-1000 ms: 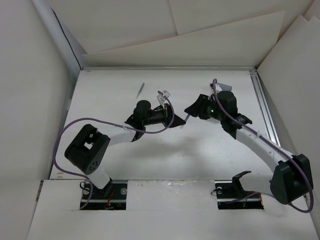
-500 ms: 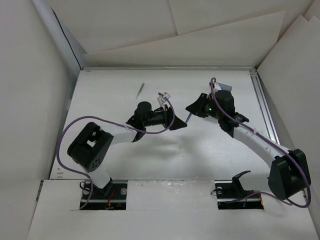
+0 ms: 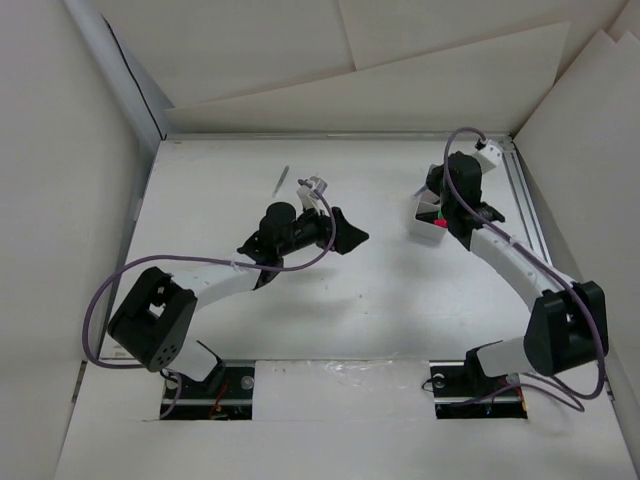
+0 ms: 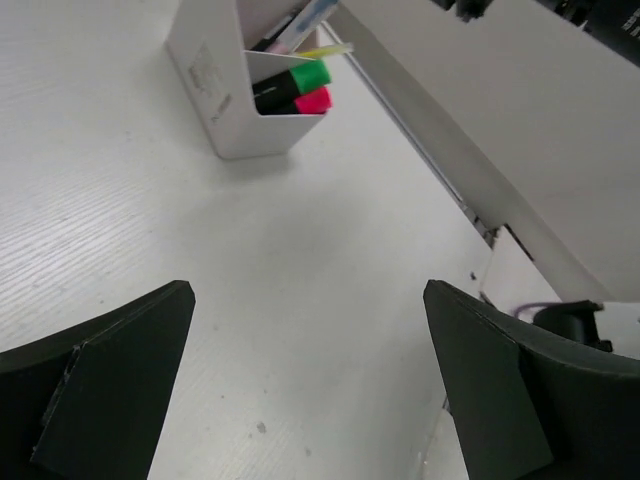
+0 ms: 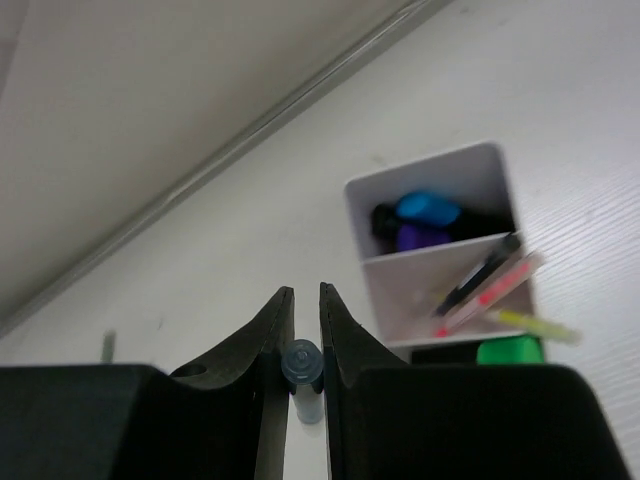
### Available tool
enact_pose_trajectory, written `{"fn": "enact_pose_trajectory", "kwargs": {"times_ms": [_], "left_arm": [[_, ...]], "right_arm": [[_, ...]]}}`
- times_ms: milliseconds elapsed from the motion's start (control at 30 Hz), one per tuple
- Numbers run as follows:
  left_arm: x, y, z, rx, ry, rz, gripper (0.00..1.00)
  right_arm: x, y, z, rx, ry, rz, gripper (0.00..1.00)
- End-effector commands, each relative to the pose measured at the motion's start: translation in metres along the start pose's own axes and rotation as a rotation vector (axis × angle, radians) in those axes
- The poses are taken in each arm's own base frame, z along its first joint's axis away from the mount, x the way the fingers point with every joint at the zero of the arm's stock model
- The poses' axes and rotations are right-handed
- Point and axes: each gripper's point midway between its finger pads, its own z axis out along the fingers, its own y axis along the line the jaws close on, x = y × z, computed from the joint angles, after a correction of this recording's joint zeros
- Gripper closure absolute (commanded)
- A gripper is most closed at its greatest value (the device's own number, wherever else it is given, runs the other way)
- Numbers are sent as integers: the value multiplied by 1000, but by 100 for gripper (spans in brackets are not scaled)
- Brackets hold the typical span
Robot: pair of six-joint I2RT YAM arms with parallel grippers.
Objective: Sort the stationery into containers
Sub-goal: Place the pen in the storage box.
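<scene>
Overhead, the white table (image 3: 330,300) holds the divided box (image 3: 428,228) at its far right, highlighters (image 5: 425,212) inside. My left claw (image 4: 308,292) is spread wide over the tabletop. My right claw (image 5: 300,300), near the box, pinches a thin blue-grey pen (image 5: 301,368).

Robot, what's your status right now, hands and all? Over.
Left hand open, empty. Right hand shut on blue-grey pen, beside divided box. Loose pen lying far on table. Nothing blocking the box.
</scene>
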Motion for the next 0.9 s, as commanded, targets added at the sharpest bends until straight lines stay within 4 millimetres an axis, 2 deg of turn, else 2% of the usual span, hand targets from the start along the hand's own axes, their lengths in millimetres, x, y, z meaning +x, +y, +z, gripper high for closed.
{"fn": "enact_pose_trajectory", "kwargs": {"times_ms": [0, 33, 100, 133, 200, 267, 400, 467, 567, 600, 633, 667, 700, 733, 800, 867], "left_arm": [[-12, 19, -10, -137, -66, 33, 0], [-14, 23, -12, -161, -82, 43, 0], [-16, 39, -18, -260, -99, 42, 0], [-17, 44, -19, -291, -100, 52, 0], [-18, 60, -26, -388, -102, 60, 0], [-29, 62, -29, -423, -133, 76, 0], [-42, 84, -40, -517, -172, 68, 0], [-41, 100, -39, -554, -156, 57, 0], [-38, 118, -39, -587, -143, 33, 0], [-44, 120, -41, -581, -159, 21, 4], [-40, 126, -41, -583, -143, 14, 12], [-47, 124, -40, -573, -154, 14, 19], [-44, 127, -39, -578, -146, 12, 38], [-45, 128, -40, -585, -151, 12, 46], [-51, 132, -40, -619, -163, 14, 53], [-55, 136, -41, -649, -163, 12, 55]], "right_arm": [[-53, -46, 24, 273, -245, 31, 92], [-52, -48, 35, 290, -239, 14, 92], [-54, -55, 42, 333, -255, -2, 92], [-60, -52, 46, 339, -270, 2, 92], [-53, -57, 57, 371, -262, -25, 91], [-53, -59, 61, 390, -272, -28, 90], [-55, -59, 65, 407, -285, -28, 88], [-52, -61, 67, 412, -279, -33, 87], [-49, -60, 65, 416, -274, -41, 75], [-48, -58, 66, 406, -267, -41, 71], [-42, -59, 67, 399, -253, -38, 63], [-39, -59, 67, 394, -237, -43, 60], [-38, -57, 68, 386, -233, -34, 58], [-33, -62, 67, 396, -220, -45, 55], [-31, -60, 66, 378, -208, -35, 52], [-34, -55, 61, 362, -203, -9, 50]]}}
